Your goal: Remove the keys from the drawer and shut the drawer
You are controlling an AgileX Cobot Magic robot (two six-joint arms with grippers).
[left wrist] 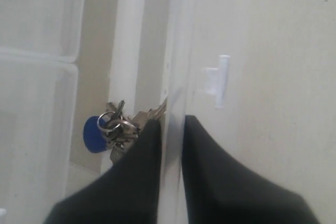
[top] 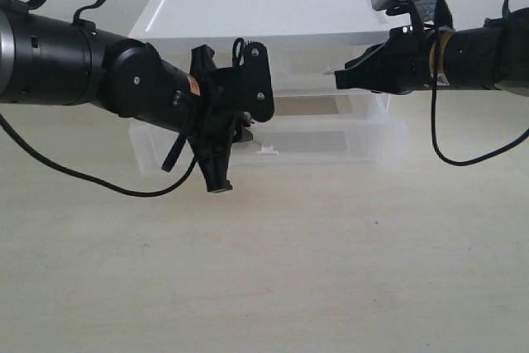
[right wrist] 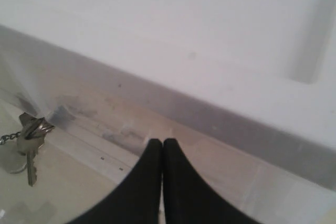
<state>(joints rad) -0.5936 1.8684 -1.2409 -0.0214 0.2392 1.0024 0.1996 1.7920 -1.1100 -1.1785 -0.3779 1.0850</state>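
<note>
The wide translucent drawer (top: 331, 145) stands pulled out, its white tab handle (top: 267, 150) facing the table. The keys (left wrist: 119, 127), with a round blue fob (left wrist: 94, 135), lie inside it against the front wall (left wrist: 176, 51). My left gripper (left wrist: 172, 120) is nearly closed and straddles that wall, one finger (left wrist: 144, 150) inside touching the keys, the other outside by the handle (left wrist: 220, 80). In the exterior view the left gripper (top: 221, 173) hides the keys. My right gripper (right wrist: 163, 142) is shut and empty, hovering over the drawer's right part (top: 339, 78); the keys (right wrist: 30, 132) show far from it.
The white-topped drawer unit (top: 264, 6) stands at the back of the beige table (top: 331, 270). Two half-width translucent drawers (left wrist: 37, 30) sit above the open one. A black cable (top: 83, 175) sags from the left arm to its gripper.
</note>
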